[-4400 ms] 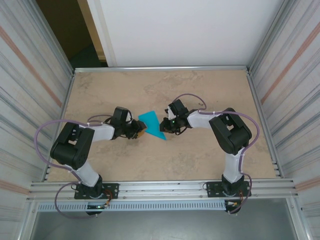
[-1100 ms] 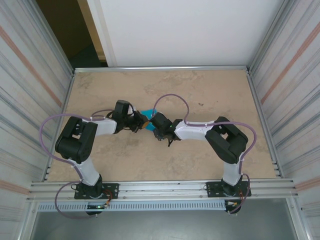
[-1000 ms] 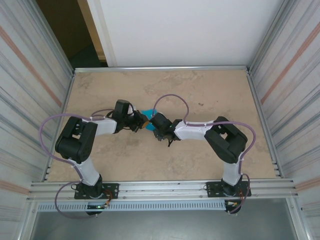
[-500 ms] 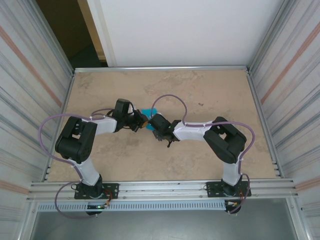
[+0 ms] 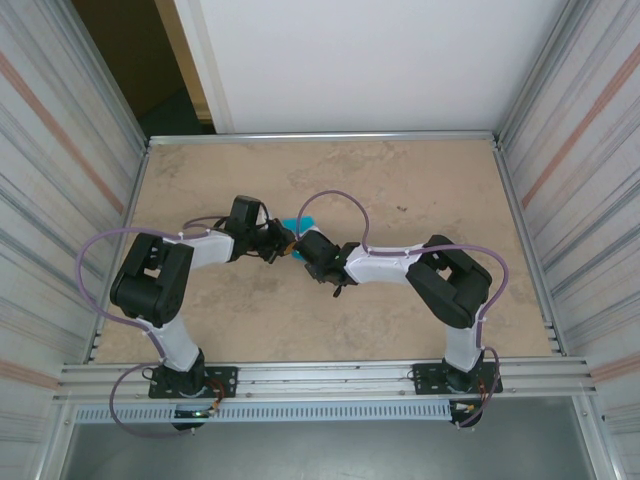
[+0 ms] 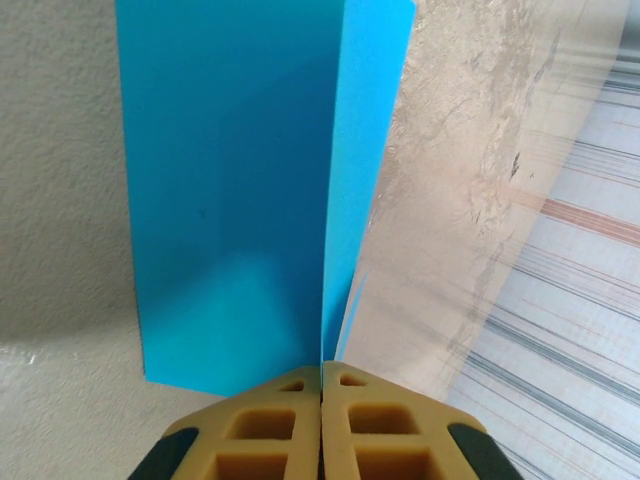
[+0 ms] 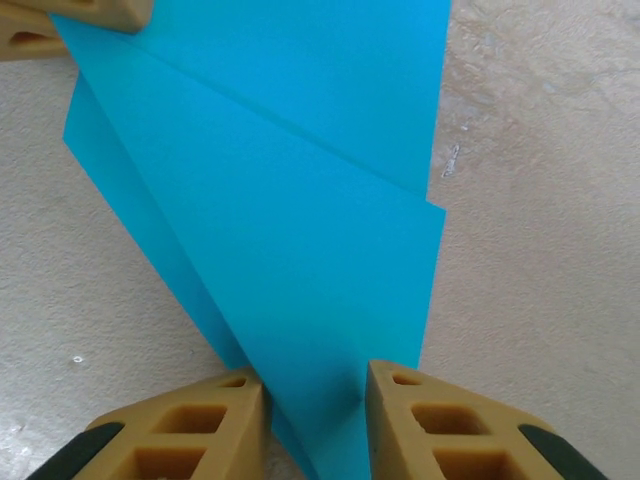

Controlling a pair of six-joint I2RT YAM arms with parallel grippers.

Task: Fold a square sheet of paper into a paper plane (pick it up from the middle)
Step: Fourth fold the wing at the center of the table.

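The sheet of paper (image 7: 300, 250) is a turquoise folded wedge with diagonal creases, lying on the table. In the top view just a sliver of the paper (image 5: 291, 222) peeks out behind the two wrists. My left gripper (image 6: 322, 375) is shut, its tan pads pinching a raised fold of the paper (image 6: 230, 200) that stands up on edge between them. My right gripper (image 7: 315, 390) is open, its fingers set either side of the wedge's narrow end. The left gripper's fingertip (image 7: 90, 15) sits at the paper's far corner. Both grippers meet at table centre (image 5: 293, 245).
The beige stone-patterned table (image 5: 420, 190) is walled by flat striped panels on the left (image 5: 60, 150) and right (image 5: 590, 150), with a white wall at the back. The right arm's purple cable (image 5: 335, 205) loops above its wrist.
Over the last second the right wrist has crept slightly left toward the left gripper. Earlier still, the paper lay exposed between the two grippers; both have since closed in over it.
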